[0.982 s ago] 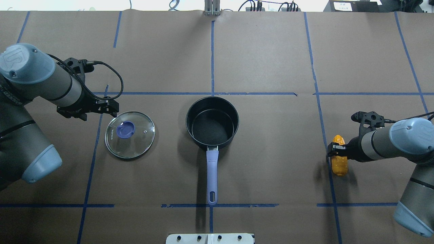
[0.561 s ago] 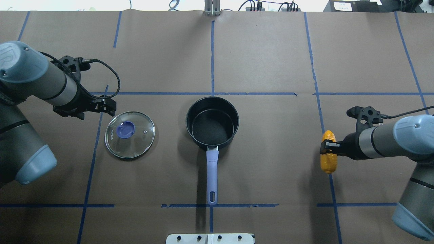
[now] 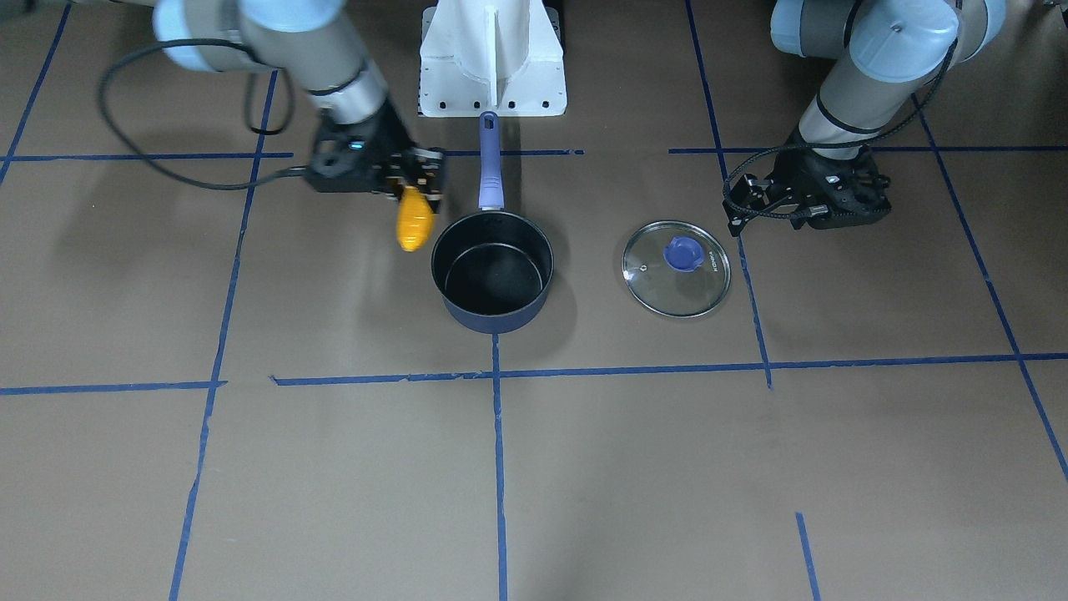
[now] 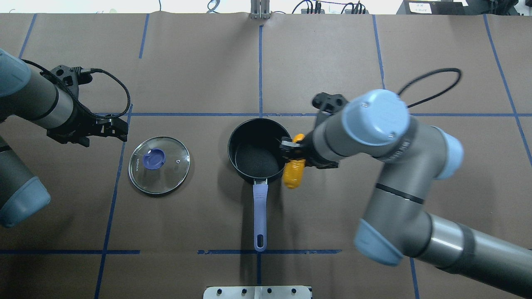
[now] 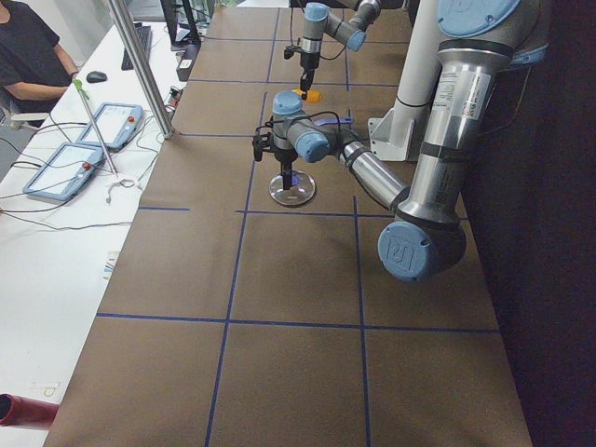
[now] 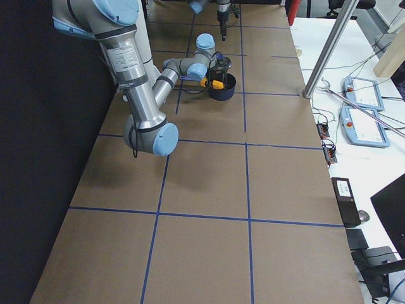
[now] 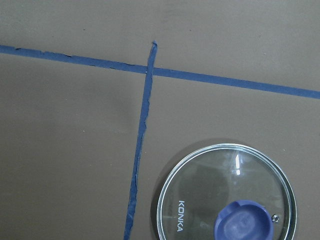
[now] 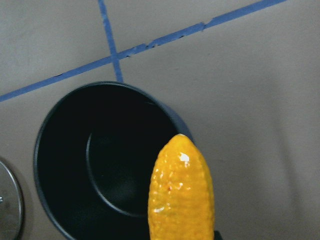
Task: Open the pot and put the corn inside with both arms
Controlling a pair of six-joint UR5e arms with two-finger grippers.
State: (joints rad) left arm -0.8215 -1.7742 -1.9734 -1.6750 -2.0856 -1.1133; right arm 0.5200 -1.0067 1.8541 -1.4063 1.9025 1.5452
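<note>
The pot (image 4: 257,160) stands open and empty at the table's middle, its purple-blue handle (image 4: 260,203) pointing toward my base. It also shows in the front view (image 3: 492,275). My right gripper (image 4: 293,152) is shut on the orange-yellow corn (image 4: 293,174), holding it in the air at the pot's right rim. In the right wrist view the corn (image 8: 181,195) has its tip over the rim of the pot (image 8: 100,150). The corn also shows in the front view (image 3: 414,222). My left gripper (image 4: 89,133) is open and empty, left of the glass lid (image 4: 159,165).
The round glass lid with its purple-blue knob lies flat on the table left of the pot (image 3: 676,267) and shows in the left wrist view (image 7: 227,200). Blue tape lines cross the brown paper. The white base pedestal (image 3: 494,58) stands behind the pot handle.
My right arm has carried the corn from the table's far right to the pot's right rim. My left arm has drawn back to the left, away from the lid.
</note>
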